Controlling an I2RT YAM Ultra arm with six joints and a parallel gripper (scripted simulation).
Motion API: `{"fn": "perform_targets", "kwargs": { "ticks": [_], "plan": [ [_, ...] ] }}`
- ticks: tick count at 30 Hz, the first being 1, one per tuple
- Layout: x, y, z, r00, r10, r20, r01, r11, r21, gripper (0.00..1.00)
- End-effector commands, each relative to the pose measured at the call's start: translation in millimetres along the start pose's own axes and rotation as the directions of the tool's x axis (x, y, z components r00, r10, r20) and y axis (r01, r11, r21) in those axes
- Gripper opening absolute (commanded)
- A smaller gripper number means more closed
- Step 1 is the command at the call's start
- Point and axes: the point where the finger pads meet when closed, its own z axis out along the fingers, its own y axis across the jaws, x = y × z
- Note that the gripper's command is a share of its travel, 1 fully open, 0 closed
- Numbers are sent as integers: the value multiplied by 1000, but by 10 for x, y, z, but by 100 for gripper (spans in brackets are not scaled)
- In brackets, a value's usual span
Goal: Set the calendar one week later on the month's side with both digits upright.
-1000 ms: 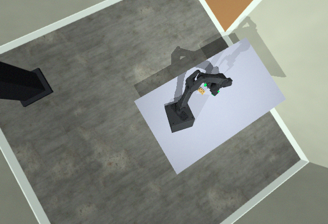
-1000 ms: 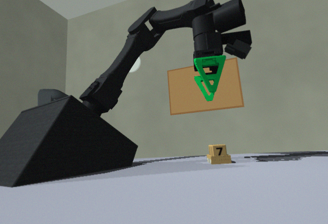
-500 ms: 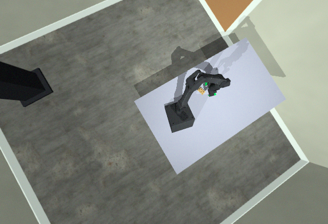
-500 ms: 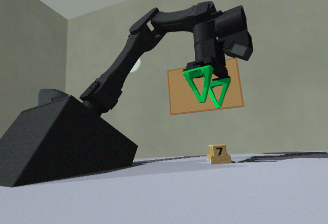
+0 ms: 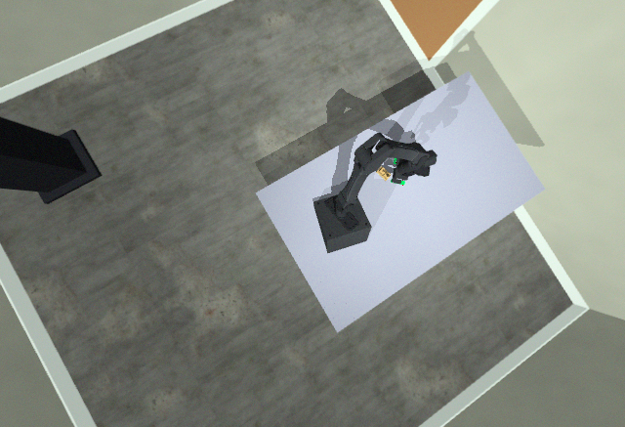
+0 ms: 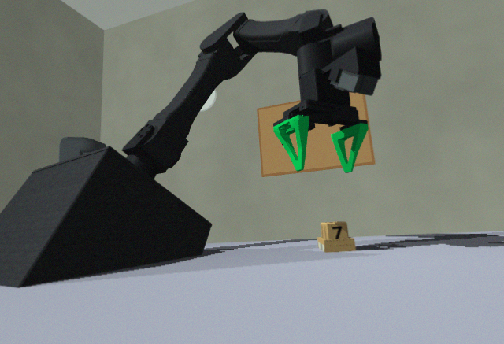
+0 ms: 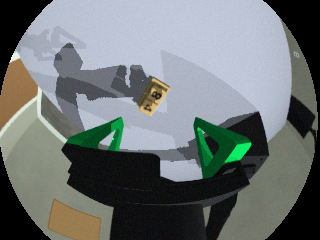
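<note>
Two wooden cubes stand side by side in a small wooden tray on the table. In the wrist view, one cube shows an 8 on top and the other cube shows a 4, both digits turned. In the exterior view, a cube shows an upright 7 on its side face. The month's name and the other side faces cannot be read. My gripper is open and empty, high above the tray, with its fingers pointing down.
The arm's dark base stands on the pale table, to one side of the tray. The arm arches over from the base, and its shadow falls across the table near the tray.
</note>
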Motion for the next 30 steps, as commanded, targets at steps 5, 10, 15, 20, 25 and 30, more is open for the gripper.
{"fn": "perform_targets", "kwargs": {
  "ticks": [5, 10, 15, 20, 25, 30],
  "plan": [
    [-20, -3, 144, 959, 282, -1, -282, 959, -2, 100],
    [-51, -1, 171, 902, 431, 6, -431, 902, -10, 100],
    [-89, 13, 177, 843, 537, 11, -537, 843, -23, 100],
    [-87, 30, 144, 841, 540, 16, -539, 841, -33, 100],
    [-87, 31, 142, 842, 540, 17, -539, 842, -33, 45],
    [-83, 28, 142, 841, 541, 16, -540, 841, -32, 45]
  ]
}}
